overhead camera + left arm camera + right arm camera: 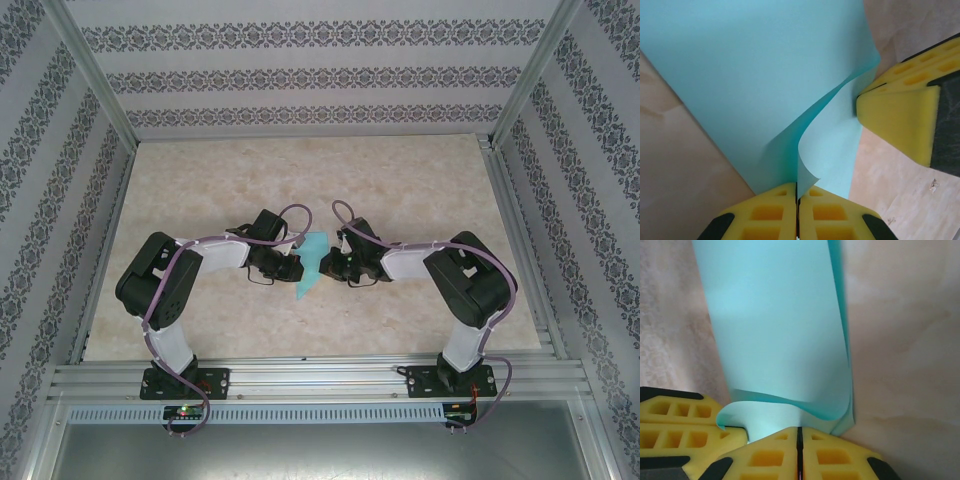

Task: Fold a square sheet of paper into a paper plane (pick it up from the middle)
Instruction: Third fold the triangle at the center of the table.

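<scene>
The square sheet of paper (pixel 312 262) is turquoise and lies partly curled between my two grippers on the middle of the table. My left gripper (pixel 298 266) is shut, and one edge of the sheet (pixel 750 75) is pinched in the seam of its yellow pads (pixel 798 196). From the opposite side, my right gripper (pixel 328 262) is nearly shut on the other edge (pixel 799 432). The sheet (pixel 775 325) bends over in a loose roll between them. The right gripper's fingers (pixel 895 117) touch the paper's corner. The left gripper's fingers (pixel 675 425) sit close beside the right pads.
The beige marbled table (pixel 300 180) spreads out around the arms. Aluminium posts and patterned walls (pixel 300 80) enclose it at the back and sides. A metal rail (pixel 320 380) carries both arm bases at the near edge.
</scene>
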Controlling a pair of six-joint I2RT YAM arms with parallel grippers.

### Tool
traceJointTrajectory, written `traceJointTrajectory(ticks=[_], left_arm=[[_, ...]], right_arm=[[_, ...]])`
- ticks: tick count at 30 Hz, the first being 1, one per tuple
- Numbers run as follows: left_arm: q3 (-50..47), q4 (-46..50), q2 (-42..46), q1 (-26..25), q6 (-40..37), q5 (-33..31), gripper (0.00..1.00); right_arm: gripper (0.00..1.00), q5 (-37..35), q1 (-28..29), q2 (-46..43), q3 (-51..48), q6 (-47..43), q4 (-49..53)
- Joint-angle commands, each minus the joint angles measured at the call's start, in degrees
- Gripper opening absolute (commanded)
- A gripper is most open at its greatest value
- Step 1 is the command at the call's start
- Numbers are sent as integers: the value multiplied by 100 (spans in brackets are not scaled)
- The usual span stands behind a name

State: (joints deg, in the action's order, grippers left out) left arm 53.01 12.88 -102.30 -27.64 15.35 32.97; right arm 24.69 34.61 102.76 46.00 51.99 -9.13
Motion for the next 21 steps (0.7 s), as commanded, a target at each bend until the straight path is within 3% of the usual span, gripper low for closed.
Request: traceJointTrajectory(ticks=[1,11,21], left_arm=[[-10,428,-211,39,-166,-273,9],[1,461,-194,39,-182,-258,9],[-7,461,-185,39,-182,-249,9]], right_arm=[[11,-284,-22,159,92,-261,520],[12,100,-183,-381,496,-357,660],[12,-81,-251,259,577,-372,681]])
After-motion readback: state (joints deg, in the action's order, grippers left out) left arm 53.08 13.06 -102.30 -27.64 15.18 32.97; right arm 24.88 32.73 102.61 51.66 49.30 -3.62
